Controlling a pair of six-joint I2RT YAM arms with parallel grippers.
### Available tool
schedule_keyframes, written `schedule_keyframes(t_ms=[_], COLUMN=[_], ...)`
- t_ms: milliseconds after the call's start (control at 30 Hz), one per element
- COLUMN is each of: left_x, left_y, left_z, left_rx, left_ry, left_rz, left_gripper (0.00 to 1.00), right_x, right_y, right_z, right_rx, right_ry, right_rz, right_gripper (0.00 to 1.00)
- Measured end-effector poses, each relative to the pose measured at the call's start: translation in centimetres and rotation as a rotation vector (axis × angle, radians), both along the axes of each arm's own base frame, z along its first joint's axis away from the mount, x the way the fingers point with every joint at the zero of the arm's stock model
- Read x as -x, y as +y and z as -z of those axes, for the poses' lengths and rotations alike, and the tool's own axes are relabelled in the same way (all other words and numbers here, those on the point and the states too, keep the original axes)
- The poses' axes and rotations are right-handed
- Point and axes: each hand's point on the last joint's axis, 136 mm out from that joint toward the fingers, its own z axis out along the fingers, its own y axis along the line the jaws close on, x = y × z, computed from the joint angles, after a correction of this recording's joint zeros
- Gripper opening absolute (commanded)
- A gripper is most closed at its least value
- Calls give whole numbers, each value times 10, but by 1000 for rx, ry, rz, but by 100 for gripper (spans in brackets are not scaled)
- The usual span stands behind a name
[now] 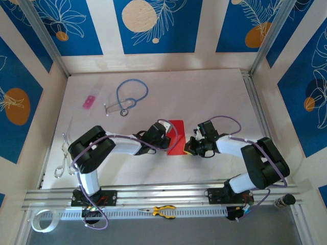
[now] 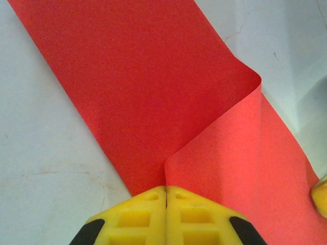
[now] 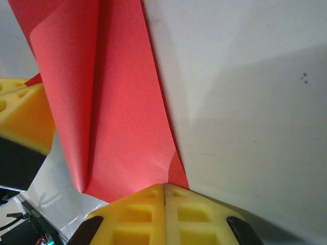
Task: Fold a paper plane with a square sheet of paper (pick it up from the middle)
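We are pinching the thin bright red square sheet of paper [image 2: 153,87] near the middle of the white table [image 1: 204,92]. The left claw [image 2: 166,194] is clamping shut on one side, the right claw [image 3: 164,190] on the other. The sheet is bowing loosely, so uneven pulling is risking a tear, a slip or a crooked crease.

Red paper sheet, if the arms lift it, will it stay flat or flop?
Probably floppy: the red paper sheet curls in a soft loop where the left gripper pinches it. Likely very light, so it may crease easily, as the bend near the right gripper suggests.
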Motion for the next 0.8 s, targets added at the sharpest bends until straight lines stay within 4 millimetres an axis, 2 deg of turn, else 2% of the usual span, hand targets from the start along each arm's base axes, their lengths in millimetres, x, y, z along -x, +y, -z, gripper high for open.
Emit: schedule_keyframes(t_ms=[267,467,667,800], left_x=[0,0,0,-1], left_y=[0,0,-1,-2], left_z=[1,1,1,1], left_rx=[2,5,11,22], left_ry=[3,6,13,16], left_rz=[0,4,-4,-10], left_gripper=[0,0,0,0], right_x=[0,-2,-17,-21], right_y=[0,-2,0,5], right_z=[0,-5,-35,-44], right_rx=[0,-9,-81,-129], right_ry=[8,2,-87,-96], right_rz=[1,11,44,53], right_gripper=[0,5,4,1])
